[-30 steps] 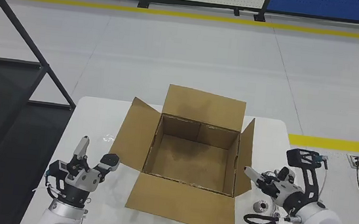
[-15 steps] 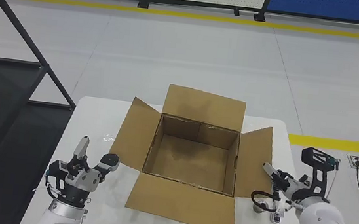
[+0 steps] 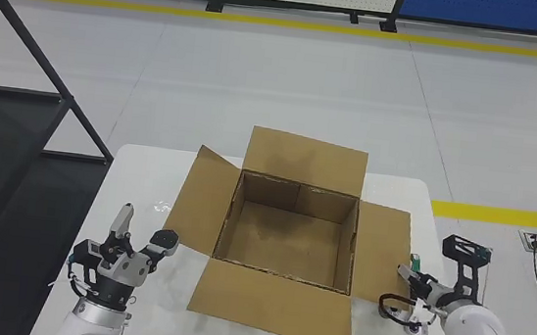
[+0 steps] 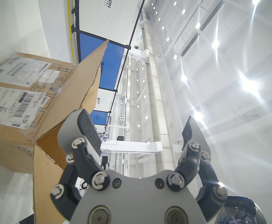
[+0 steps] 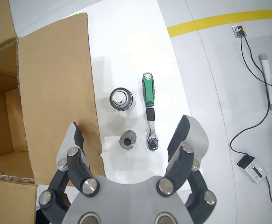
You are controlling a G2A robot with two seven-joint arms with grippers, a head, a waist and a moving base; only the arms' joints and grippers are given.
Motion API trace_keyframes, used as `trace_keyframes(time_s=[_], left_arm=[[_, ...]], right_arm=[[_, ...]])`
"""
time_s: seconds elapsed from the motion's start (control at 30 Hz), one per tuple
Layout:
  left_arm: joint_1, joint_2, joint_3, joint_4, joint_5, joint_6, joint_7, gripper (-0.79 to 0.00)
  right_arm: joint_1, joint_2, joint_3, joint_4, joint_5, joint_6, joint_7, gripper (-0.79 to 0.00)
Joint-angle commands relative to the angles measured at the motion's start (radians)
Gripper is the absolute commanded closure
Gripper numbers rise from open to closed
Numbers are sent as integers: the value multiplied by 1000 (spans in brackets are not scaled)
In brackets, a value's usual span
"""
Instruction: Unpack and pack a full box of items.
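Observation:
The open cardboard box (image 3: 286, 238) stands in the middle of the white table (image 3: 145, 169), and its inside looks bare. Its right flap (image 3: 381, 250) lies folded outward. My right gripper (image 3: 399, 290) hangs open beside that flap (image 5: 55, 84), above a steel socket (image 5: 127, 141). A small spray can (image 5: 121, 102) stands upright just past the socket, and a green-handled ratchet wrench (image 5: 149, 114) lies alongside them. My left gripper (image 3: 144, 230) is open at the box's left side, pointing upward, with the labelled box wall (image 4: 27, 84) next to it.
A black metal rack (image 3: 15, 141) stands off the table's left edge. On the floor to the right lie a cable and a small power unit (image 5: 252, 167). The table's right edge (image 5: 180, 84) runs close to the wrench.
The box's right flap has gone from upright to folded flat outward. My right gripper has moved right and toward the table's front. The left arm has kept still.

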Motion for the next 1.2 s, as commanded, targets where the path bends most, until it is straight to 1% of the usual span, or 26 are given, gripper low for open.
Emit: trace_keyframes(time_s=[0.0, 0.23, 0.3, 0.47, 0.6, 0.77, 0.87, 1.0, 1.03, 1.17], left_arm=[[0, 0, 0, 0, 0, 0, 0, -785], [0, 0, 0, 0, 0, 0, 0, -785], [0, 0, 0, 0, 0, 0, 0, -785], [0, 0, 0, 0, 0, 0, 0, -785], [0, 0, 0, 0, 0, 0, 0, -785], [0, 0, 0, 0, 0, 0, 0, -785], [0, 0, 0, 0, 0, 0, 0, -785], [0, 0, 0, 0, 0, 0, 0, -785], [0, 0, 0, 0, 0, 0, 0, -785], [0, 0, 0, 0, 0, 0, 0, -785]], right_arm=[[-1, -1, -3, 4, 0, 1, -4, -785], [-14, -4, 15, -1, 24, 14, -32, -785], [-27, -5, 25, -14, 49, 2, -42, -785], [-97, -6, 110, -48, 115, 14, -77, -785], [-169, -10, 209, -64, 223, 16, -118, -785], [-271, -15, 330, -70, 379, -51, -183, -785], [-314, -12, 364, -59, 425, -144, -173, -785], [-320, -2, 353, -32, 422, -270, -118, -785], [-313, 1, 342, -24, 402, -284, -98, -785], [-309, 2, 339, -22, 394, -286, -94, -785]])
